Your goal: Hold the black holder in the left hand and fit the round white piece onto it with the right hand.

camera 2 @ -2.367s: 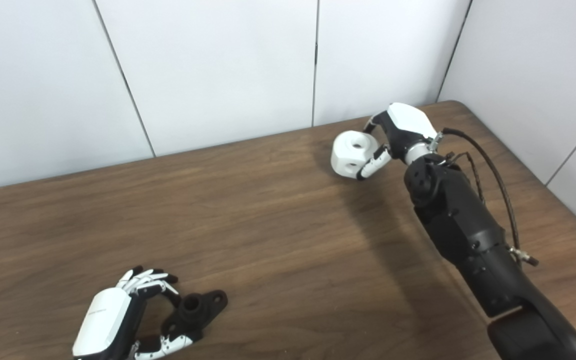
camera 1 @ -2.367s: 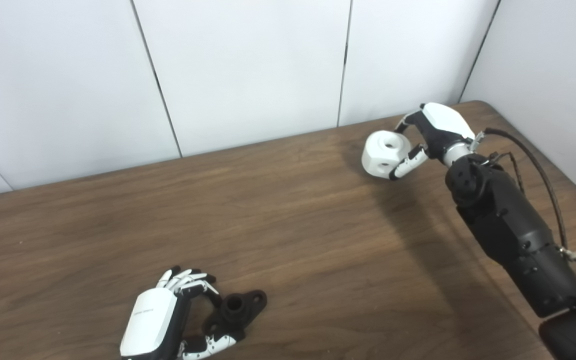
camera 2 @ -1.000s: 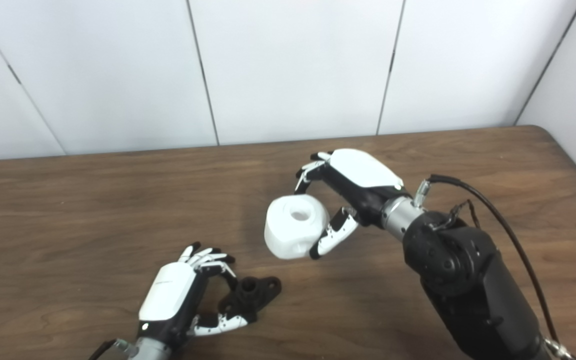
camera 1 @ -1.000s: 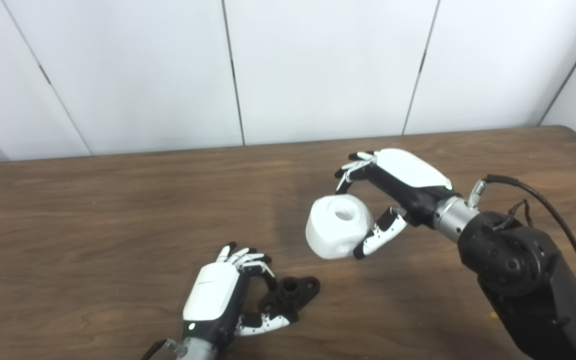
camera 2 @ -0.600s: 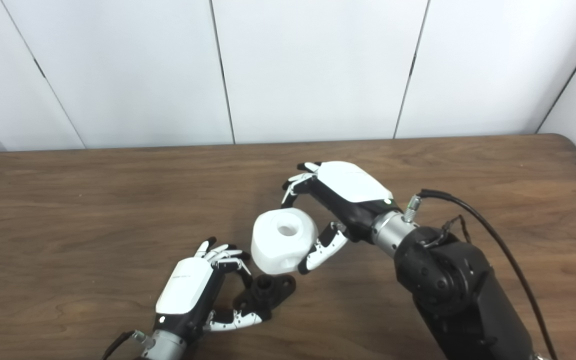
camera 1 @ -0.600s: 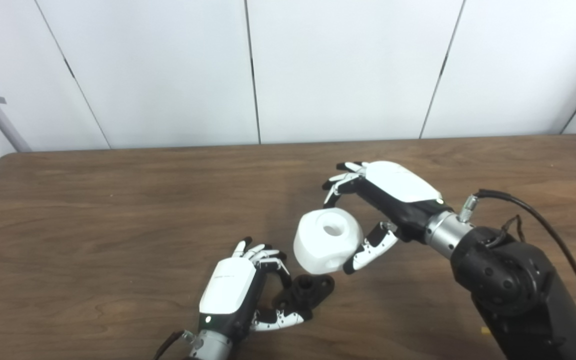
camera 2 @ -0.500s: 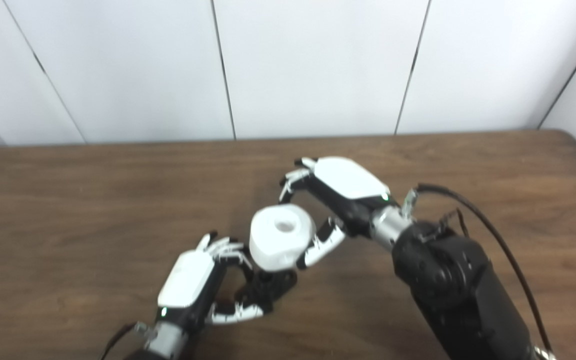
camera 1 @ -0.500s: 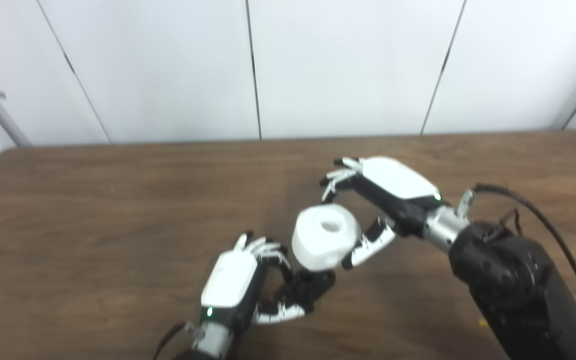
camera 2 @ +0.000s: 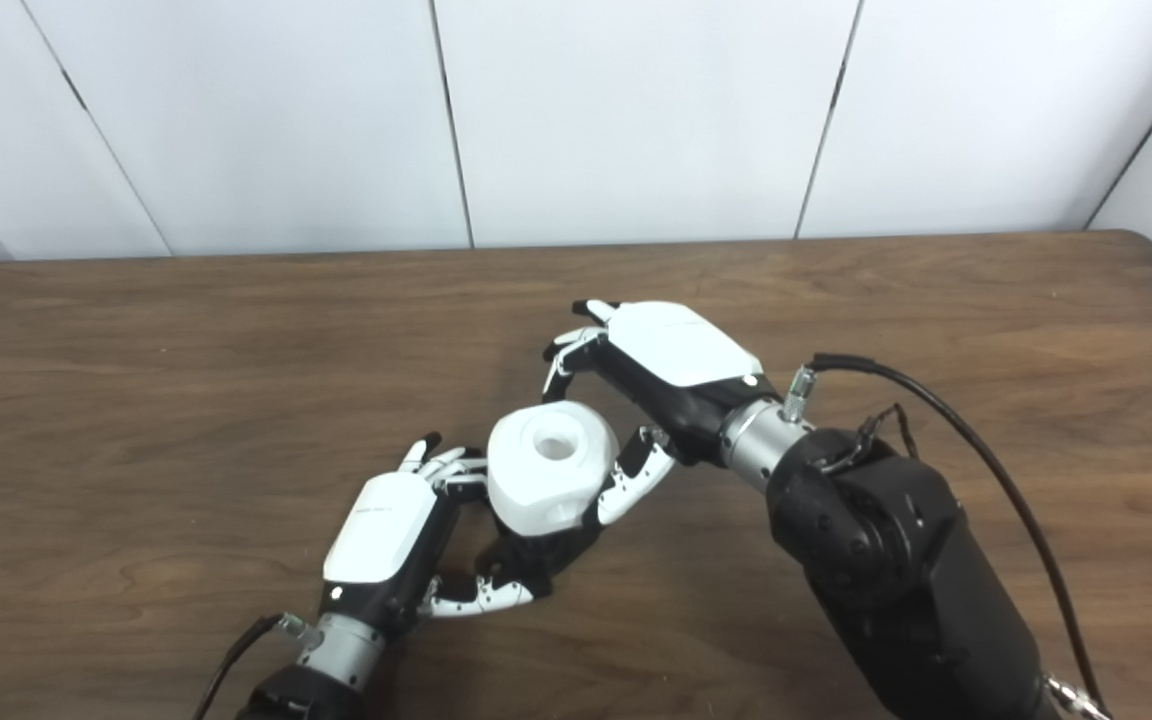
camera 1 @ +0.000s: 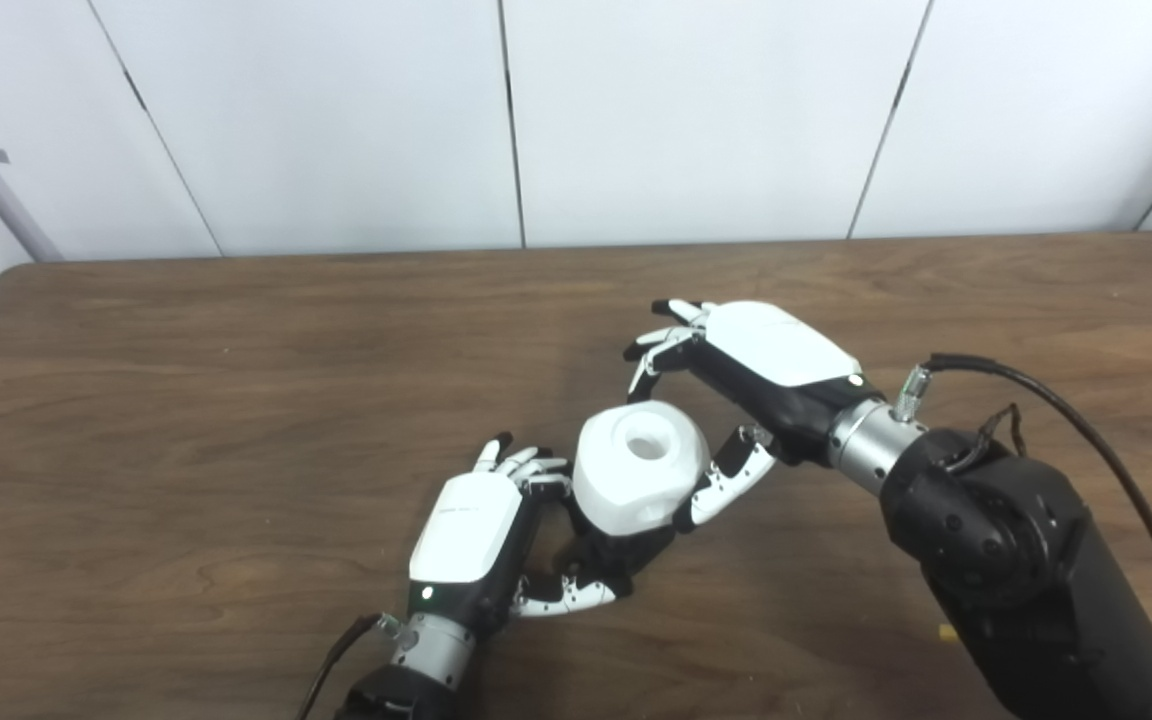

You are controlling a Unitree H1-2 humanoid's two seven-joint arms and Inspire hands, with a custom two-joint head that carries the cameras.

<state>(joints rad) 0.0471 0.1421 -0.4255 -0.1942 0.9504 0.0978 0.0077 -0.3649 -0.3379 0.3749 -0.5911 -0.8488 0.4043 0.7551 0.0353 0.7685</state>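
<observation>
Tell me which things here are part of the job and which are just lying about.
Part of the job:
black holder, gripped by the left hand
round white piece, held over it by the right hand

Just lying about:
nothing loose; only the wooden table and the cable on the right arm

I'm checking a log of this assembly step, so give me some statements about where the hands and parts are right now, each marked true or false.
1. The right hand holds the round white piece. True.
2. The white piece lies flat on the table, away from both hands. False: it is held right above the black holder.
3. The left hand grips the black holder. True.
4. The white piece's top has no hole. False: a round hole shows in it.
5. The left hand is spread open and holds nothing. False: its fingers curl around the holder.
</observation>
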